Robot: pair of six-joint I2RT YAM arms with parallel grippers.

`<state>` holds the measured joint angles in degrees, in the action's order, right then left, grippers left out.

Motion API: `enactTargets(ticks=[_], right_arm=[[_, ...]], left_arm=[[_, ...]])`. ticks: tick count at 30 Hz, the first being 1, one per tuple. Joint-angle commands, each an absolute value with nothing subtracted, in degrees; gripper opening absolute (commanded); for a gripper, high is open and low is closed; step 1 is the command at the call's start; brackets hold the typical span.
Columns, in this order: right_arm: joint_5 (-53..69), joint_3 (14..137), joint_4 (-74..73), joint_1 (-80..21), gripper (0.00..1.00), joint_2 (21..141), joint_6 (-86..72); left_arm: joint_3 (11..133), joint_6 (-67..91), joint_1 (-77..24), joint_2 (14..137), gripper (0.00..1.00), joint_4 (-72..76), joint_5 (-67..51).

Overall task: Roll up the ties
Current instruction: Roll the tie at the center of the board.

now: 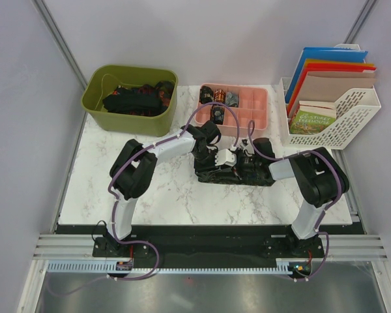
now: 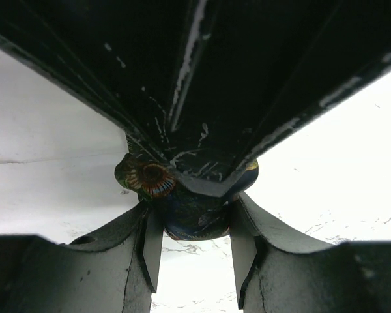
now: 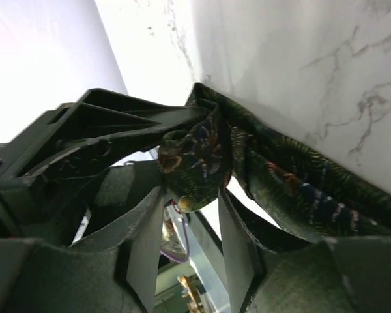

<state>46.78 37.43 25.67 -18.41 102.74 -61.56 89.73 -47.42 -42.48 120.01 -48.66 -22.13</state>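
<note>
Clamping tie roll [image 3: 194, 163] in left gripper [image 2: 194, 218]; straddling it with right gripper [image 3: 192, 195] too, grip unclear. Trailing loose tail [image 3: 300, 189] along table [image 1: 150, 202], parallel to near edge.

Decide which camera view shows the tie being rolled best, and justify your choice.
Right wrist. The tie shows up close: its leafy pattern, the rolled end and the loose tail are clear. The left wrist view shows only the roll's end; the top view shows just a dark strip.
</note>
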Motion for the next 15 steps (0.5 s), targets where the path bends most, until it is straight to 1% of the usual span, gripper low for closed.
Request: enactTargets(ticks=[1, 6, 10, 12, 13, 15], right_arm=[[47.7, 35.9, 34.6, -18.5, 0.47, 101.2, -65.5], [45.8, 36.4, 37.8, -20.2, 0.47, 103.0, -66.2], [44.6, 37.7, 36.5, -20.6, 0.43, 106.5, -64.4], [44.2, 38.3, 33.9, -20.5, 0.37, 107.2, -63.3], [44.0, 38.3, 33.4, -20.4, 0.3, 107.1, -62.8], [43.4, 38.3, 30.7, -20.1, 0.22, 106.4, -61.4]], left_arm=[[85.8, -49.7, -43.2, 127.4, 0.31, -50.9, -21.1], [86.0, -49.7, -43.2, 127.5, 0.31, -51.1, -21.2], [86.0, -49.8, -43.1, 127.5, 0.31, -51.2, -21.1], [85.9, -49.9, -43.1, 127.4, 0.31, -51.4, -21.0], [85.7, -49.9, -43.1, 127.4, 0.31, -51.4, -21.2], [85.6, -50.0, -43.0, 127.3, 0.31, -51.4, -21.3]])
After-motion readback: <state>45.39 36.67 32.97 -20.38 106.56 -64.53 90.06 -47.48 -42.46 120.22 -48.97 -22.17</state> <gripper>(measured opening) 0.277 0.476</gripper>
